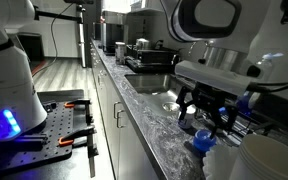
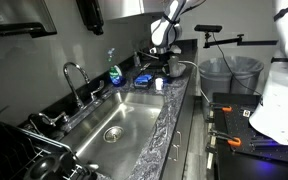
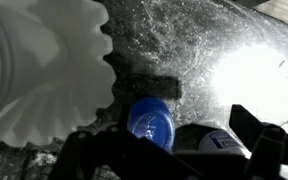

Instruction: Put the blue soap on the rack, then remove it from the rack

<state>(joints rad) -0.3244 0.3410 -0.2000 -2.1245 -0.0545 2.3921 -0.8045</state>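
Observation:
The blue soap is a small, rounded, bright-blue lump lying on the speckled counter next to a white fluted bowl. It also shows in an exterior view, just under my gripper. My gripper hangs low over the soap, open, with a dark finger on each side of it and nothing held. It shows in both exterior views. The rack, made of dark wire, stands at the far end of the sink from my gripper. Its bars are hard to make out.
The steel sink basin with a faucet lies between gripper and rack. A clear bottle of blue liquid and a flat blue pad sit near the gripper. White stacked bowls stand close by. A trash bin stands on the floor.

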